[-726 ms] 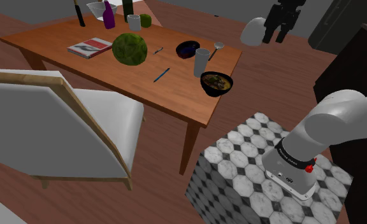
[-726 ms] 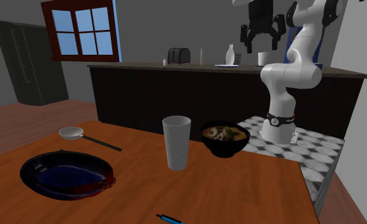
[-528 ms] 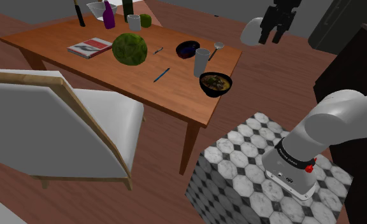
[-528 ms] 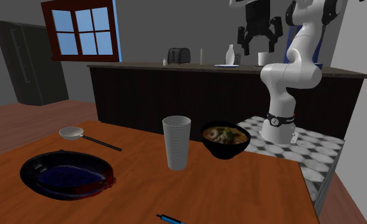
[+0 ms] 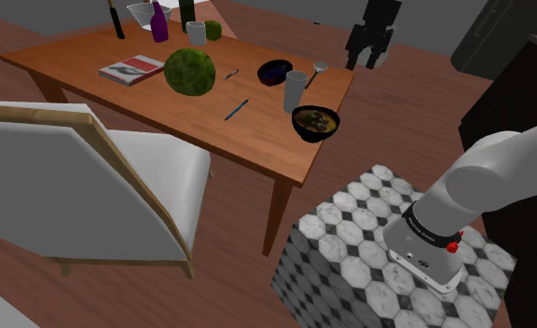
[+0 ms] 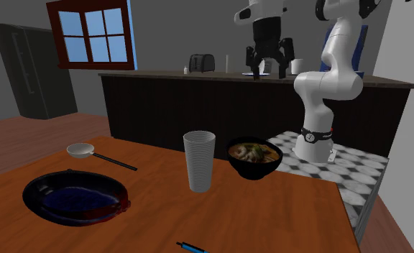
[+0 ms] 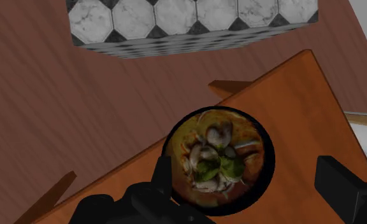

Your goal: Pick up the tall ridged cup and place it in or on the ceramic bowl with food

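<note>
Clearly, the gripper [image 6: 268,70] hung high above the bench [image 5: 164,101], with its two black fingers wide apart and nothing between them. In the wrist view it looked straight down on the dark bowl [image 7: 176,127] filled with food, not on the cup. The tall ridged cup [image 6: 199,161], drawn pale grey, stood upright on the bench just beside the bowl, on the second exterior view's left of it, with only a narrow gap between them.

From this position some things could go wrong. If the gripper went straight down, it would probably arrive in the food instead of at the cup, so it needed first a sideways correction. Because the cup was tall and narrow, a finger that touched its rim or its side during the descent could tip it over, perhaps towards the dark blue dish [image 6: 72,198] or the spoon [image 6: 80,149] beyond it. Because the bowl was so near, the finger on that side could strike the bowl's rim or push the bowl along the bench. The ridges could also give an uneven grip, and the cup might slip if it was taken too near its top.
</note>
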Robot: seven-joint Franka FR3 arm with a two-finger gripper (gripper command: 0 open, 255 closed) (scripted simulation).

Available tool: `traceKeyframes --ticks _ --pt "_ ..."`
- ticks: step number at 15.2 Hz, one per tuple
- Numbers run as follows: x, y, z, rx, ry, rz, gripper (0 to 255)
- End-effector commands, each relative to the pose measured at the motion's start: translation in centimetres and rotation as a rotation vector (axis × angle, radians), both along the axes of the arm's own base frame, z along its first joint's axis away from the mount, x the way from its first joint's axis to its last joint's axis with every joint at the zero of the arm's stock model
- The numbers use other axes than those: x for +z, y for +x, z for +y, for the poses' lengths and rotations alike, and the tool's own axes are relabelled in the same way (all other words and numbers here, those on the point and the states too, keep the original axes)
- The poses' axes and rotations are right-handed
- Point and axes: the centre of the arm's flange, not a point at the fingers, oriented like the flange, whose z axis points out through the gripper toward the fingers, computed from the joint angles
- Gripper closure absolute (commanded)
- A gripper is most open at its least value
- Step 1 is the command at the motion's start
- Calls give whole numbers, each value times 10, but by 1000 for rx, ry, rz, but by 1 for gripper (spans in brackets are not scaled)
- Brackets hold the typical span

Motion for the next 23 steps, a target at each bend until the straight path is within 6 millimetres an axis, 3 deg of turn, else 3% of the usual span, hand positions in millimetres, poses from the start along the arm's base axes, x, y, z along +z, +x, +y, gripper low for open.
traceKeyframes --ticks 1,20,23 --pt "-10 23 -6 -5 -3 -5 0" --pt "-121 232 -64 -47 -27 -42 0" --pt "-135 238 -65 -49 -28 -43 0"
